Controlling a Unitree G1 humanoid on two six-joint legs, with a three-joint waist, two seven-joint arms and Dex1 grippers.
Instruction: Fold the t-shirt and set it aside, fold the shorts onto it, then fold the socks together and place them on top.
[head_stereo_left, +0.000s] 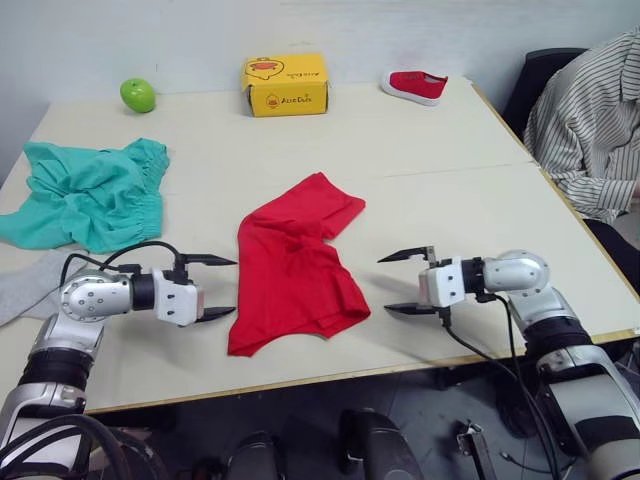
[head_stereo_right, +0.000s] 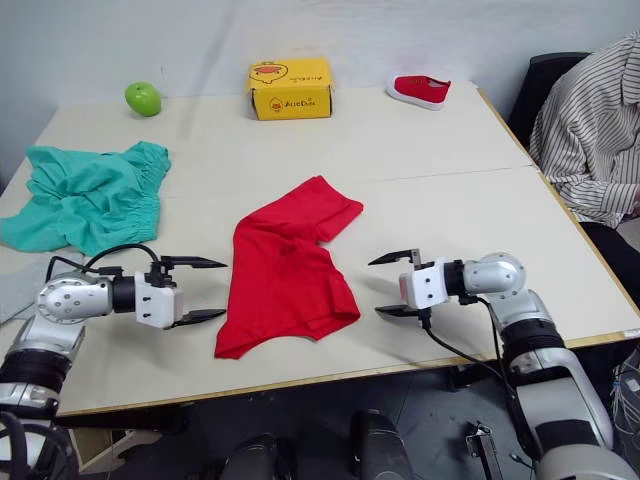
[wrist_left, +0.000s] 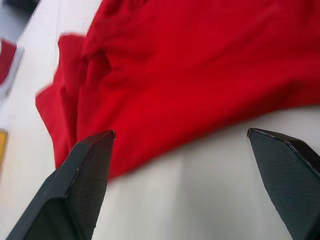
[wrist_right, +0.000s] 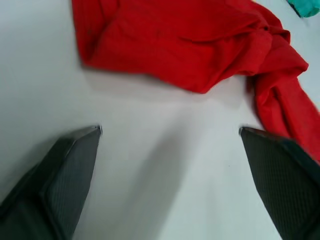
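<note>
The red t-shirt (head_stereo_left: 295, 265) lies crumpled and partly folded over itself in the middle of the table (head_stereo_left: 450, 150). My left gripper (head_stereo_left: 232, 287) is open just left of its lower edge, low over the table, holding nothing. On the shirt's other side my right gripper (head_stereo_left: 385, 285) is open too, a short gap from the cloth. The left wrist view has the t-shirt (wrist_left: 200, 65) just beyond the fingertips; the right wrist view has it (wrist_right: 190, 40) a little farther off. The teal shorts (head_stereo_left: 90, 190) lie bunched at the left. A grey sock (head_stereo_left: 20, 285) shows at the left edge.
A green apple (head_stereo_left: 138, 95), a yellow box (head_stereo_left: 285, 85) and a small red shoe (head_stereo_left: 415, 85) stand along the table's far edge. A person in a striped shirt (head_stereo_left: 590, 120) sits at the right side. The table's front edge (head_stereo_left: 400, 368) runs just below both grippers.
</note>
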